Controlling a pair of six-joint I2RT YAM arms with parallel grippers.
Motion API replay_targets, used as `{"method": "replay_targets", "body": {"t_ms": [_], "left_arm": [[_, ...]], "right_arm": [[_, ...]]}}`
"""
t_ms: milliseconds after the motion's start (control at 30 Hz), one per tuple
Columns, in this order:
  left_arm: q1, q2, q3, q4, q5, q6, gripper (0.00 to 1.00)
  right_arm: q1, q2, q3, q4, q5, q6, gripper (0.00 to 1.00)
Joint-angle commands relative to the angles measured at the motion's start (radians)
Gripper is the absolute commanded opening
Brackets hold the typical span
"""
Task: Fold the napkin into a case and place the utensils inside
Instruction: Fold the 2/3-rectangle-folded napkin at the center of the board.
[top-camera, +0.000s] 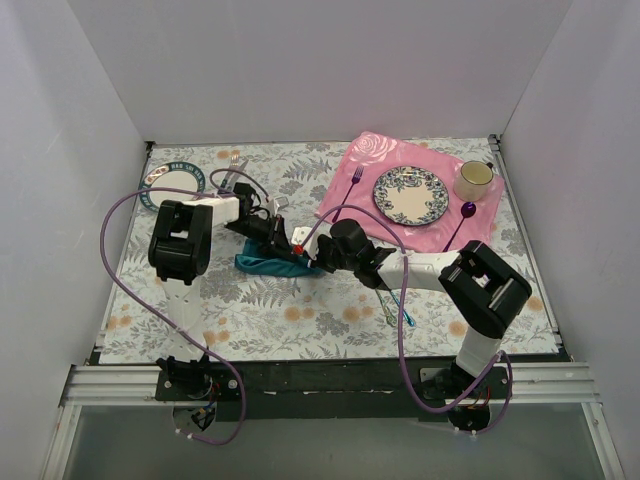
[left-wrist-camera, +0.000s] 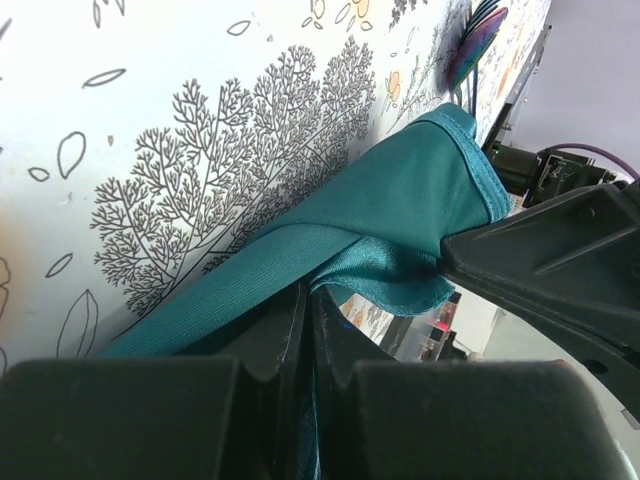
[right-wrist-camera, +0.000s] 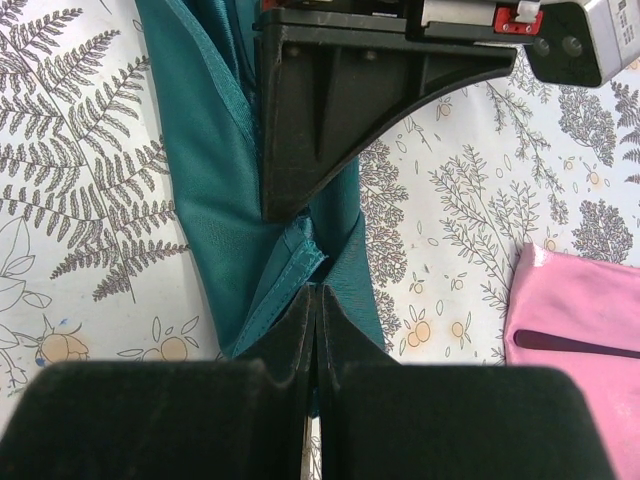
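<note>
Left wrist cam: left gripper (left-wrist-camera: 306, 310) is pinched shut on a fold of the napkin (left-wrist-camera: 400, 200). The right gripper (right-wrist-camera: 312, 310) is clamped on the same teal cloth, right up against the left one. The napkin's bunched into a narrow strip mid-table on the floral tablecloth (top-camera: 300, 320), left of the pink placemat (top-camera: 350, 180). The utensils (top-camera: 396, 310) lie just beside the right arm.

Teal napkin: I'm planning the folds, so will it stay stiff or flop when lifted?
Probably floppy: the napkin bunches in soft folds where the left gripper pinches it. Its sheen hints it may slide. Thin cloth, so likely light.
</note>
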Motion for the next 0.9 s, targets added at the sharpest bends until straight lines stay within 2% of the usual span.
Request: {"method": "replay_targets", "body": {"t_ms": [0,300,467,700,867], "left_arm": [[-0.004,-0.115,0.008,-0.007,0.041,0.055,0.0],[-0.004,-0.141,0.023,-0.024,0.116,0.13,0.0],[-0.004,-0.103,0.0,0.019,0.062,0.138,0.0],[0.006,0.046,0.012,0.053,-0.002,0.032,0.0],[0.008,0.11,0.055,0.01,-0.074,0.018,0.0]], "right_arm": [[-0.001,-0.007,-0.004,0.051,0.009,-0.02,0.01],[-0.009,-0.002,-0.013,0.064,0.018,-0.029,0.01],[-0.012,-0.001,-0.011,0.07,0.02,-0.031,0.01],[-0.019,-0.013,-0.013,0.067,0.03,-0.029,0.01],[-0.025,-0.022,-0.002,0.068,0.078,0.003,0.01]]}}
